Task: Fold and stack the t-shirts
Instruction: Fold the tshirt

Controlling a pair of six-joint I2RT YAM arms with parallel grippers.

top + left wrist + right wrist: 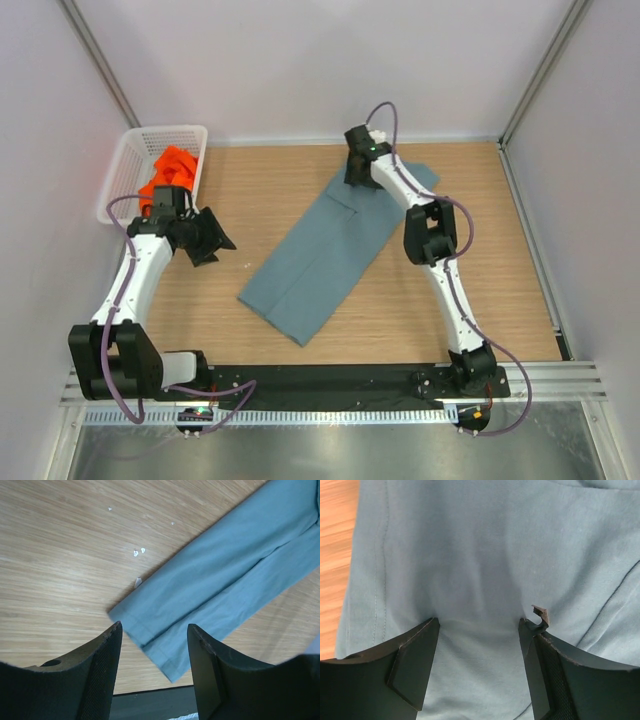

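Your left pincer (152,630) is spread wide with nothing between its fingers. It hangs over bare desk (500,260) near the left edge of the grey-blue shirt (335,250), and its wrist camera looks down on that shirt's hemmed near corner. A few small white flecks (139,552) lie on the wood there.

The grey-blue shirt lies flat in the middle of the desk, folded into a long strip that runs on a slant from near-left to far-right.

Your right pincer (480,625) sits over the strip's far end, also wide open and gripping nothing. Cloth fills the gap between its fingers with a soft crease across it, but you cannot tell from these views whether the tips touch the fabric.

The orange shirt (172,172) lies crumpled in the white basket (120,175) at the desk's far-left corner, just behind your left arm's wrist.
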